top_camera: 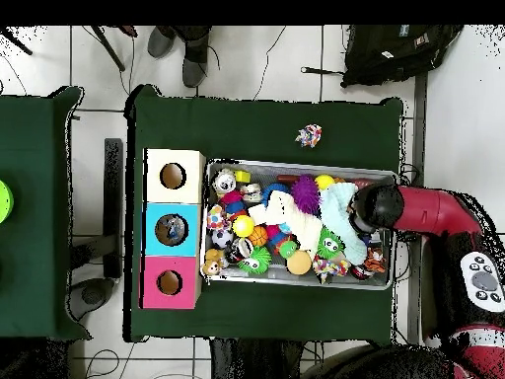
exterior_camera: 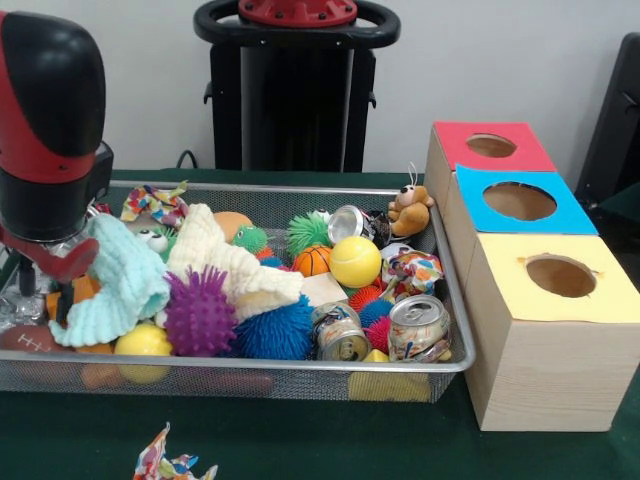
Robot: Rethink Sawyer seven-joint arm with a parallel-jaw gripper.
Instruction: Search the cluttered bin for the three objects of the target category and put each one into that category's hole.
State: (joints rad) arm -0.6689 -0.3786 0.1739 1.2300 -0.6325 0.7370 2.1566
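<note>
1. Front view: the gripper [exterior_camera: 45,262] hangs low over the left end of the bin [exterior_camera: 300,368], beside the pale knitted cloth [exterior_camera: 125,285]; something clear and creased behind its black fingers [exterior_camera: 62,262] may be a bottle, though I cannot tell whether they are closed on it.
2. No other bottle shows plainly among the clutter.
3. Overhead view: the hole [top_camera: 171,230] in the blue panel lies past the bin's opposite end, so any carry must run the bin's whole length.

purple spiky ball [exterior_camera: 199,312]; blue hole panel [exterior_camera: 519,201]
</note>
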